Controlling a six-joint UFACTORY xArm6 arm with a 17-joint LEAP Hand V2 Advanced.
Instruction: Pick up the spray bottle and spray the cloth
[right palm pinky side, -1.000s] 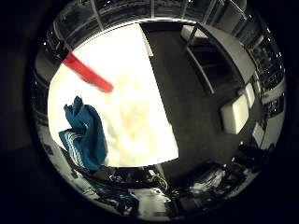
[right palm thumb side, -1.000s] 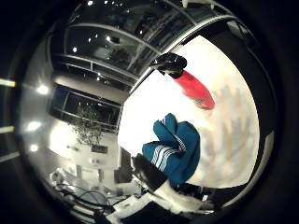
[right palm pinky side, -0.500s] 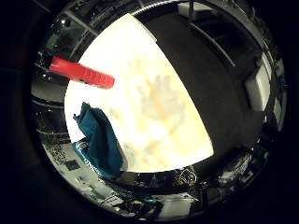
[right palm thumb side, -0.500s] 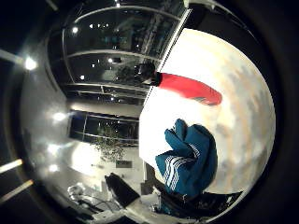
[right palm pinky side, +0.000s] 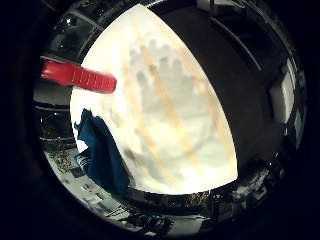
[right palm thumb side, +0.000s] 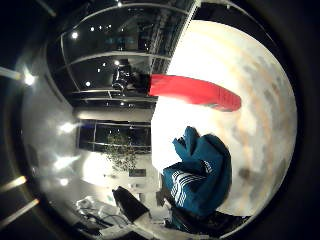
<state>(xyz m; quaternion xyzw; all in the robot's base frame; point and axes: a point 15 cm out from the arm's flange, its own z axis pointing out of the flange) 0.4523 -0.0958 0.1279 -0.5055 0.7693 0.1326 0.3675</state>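
Robot hand only partly in sight, its state impossible to tell. Below the palm, a pale table (right palm pinky side: 165, 125). Standing near the table's edge, a red spray bottle (right palm thumb side: 195, 92) with black nozzle. Just beside it, apart, a crumpled teal cloth (right palm thumb side: 200, 172) with white stripes.

Black and white robot hand (right palm thumb side: 132, 210) parts

A pale, brightly lit table (right palm pinky side: 165, 115) stands on a dark floor (right palm pinky side: 235, 75). Behind it, dark glass windows (right palm thumb side: 110, 50) reflect small ceiling lights, and a potted plant (right palm thumb side: 122, 152) stands near them.
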